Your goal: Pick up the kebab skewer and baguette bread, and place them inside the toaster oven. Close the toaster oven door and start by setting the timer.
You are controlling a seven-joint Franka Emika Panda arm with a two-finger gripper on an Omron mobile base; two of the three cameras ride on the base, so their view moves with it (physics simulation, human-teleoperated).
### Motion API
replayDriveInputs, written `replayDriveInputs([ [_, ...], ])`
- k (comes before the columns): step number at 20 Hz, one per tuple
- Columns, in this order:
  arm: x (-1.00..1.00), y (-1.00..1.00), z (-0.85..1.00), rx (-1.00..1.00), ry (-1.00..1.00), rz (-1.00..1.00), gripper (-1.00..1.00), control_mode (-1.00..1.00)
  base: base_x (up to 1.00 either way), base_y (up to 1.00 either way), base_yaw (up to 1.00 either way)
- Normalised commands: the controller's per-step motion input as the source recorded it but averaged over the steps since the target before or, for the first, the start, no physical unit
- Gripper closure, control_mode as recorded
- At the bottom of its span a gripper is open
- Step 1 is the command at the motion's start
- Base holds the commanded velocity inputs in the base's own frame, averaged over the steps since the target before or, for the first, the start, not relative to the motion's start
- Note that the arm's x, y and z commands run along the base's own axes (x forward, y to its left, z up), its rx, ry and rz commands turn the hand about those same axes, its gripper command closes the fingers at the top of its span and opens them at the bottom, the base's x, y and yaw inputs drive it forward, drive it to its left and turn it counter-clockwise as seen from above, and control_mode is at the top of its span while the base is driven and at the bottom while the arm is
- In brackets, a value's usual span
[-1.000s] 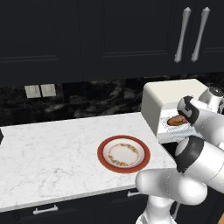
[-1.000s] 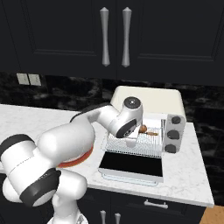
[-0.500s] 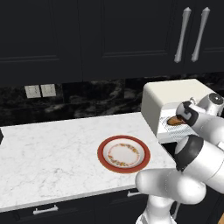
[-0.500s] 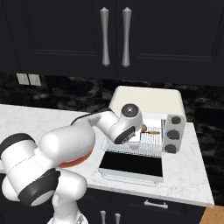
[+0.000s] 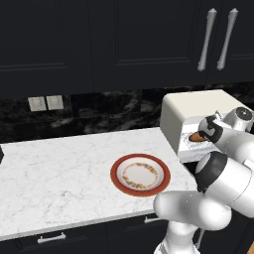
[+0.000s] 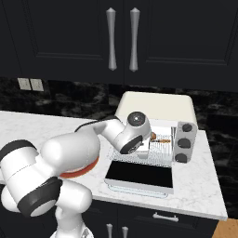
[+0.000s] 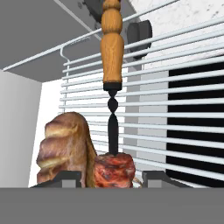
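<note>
Wire rack [image 7: 175,118] inside the toaster oven [image 6: 155,109], claw [image 7: 111,177] open around the kebab skewer [image 7: 112,109], baguette bread [image 7: 65,148] beside.

the toaster oven [image 6: 155,109] sits at the bench's [image 5: 59,173] right end with the toaster oven door [image 6: 139,175] folded flat toward the front edge, so the mouth is open from the front. inside, the wire rack [image 7: 175,100] is taken toward its back by the baguette bread [image 7: 65,151], and the kebab skewer [image 7: 112,92] lies just beside it across the middle (wooden handle pointing right). the rack's front part is bare wire. the knob panel [image 6: 183,142] bounds the mouth on the right. a round plate [image 5: 140,174] lies near the bench's front edge, left of the oven; the left stretch of the bench is open marble.
</note>
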Motion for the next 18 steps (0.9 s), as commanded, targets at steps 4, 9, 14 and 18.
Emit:
replayDriveInputs([
  [4, 0.0, 0.0, 0.0, 0.0, 0.0, 0.0, -1.0, -1.0, 0.0, 0.0, 0.0],
  [9, -0.01, 0.0, 0.0, 0.0, 0.0, 0.0, -1.0, -1.0, 0.0, 0.0, 0.0],
  [14, -0.35, -0.13, 0.17, 0.0, -0.09, 0.0, -1.0, -1.0, 0.0, 0.0, 0.0],
  [18, -0.39, -0.06, 0.45, 0.0, -0.16, 0.0, -1.0, -1.0, 0.0, 0.0, 0.0],
])
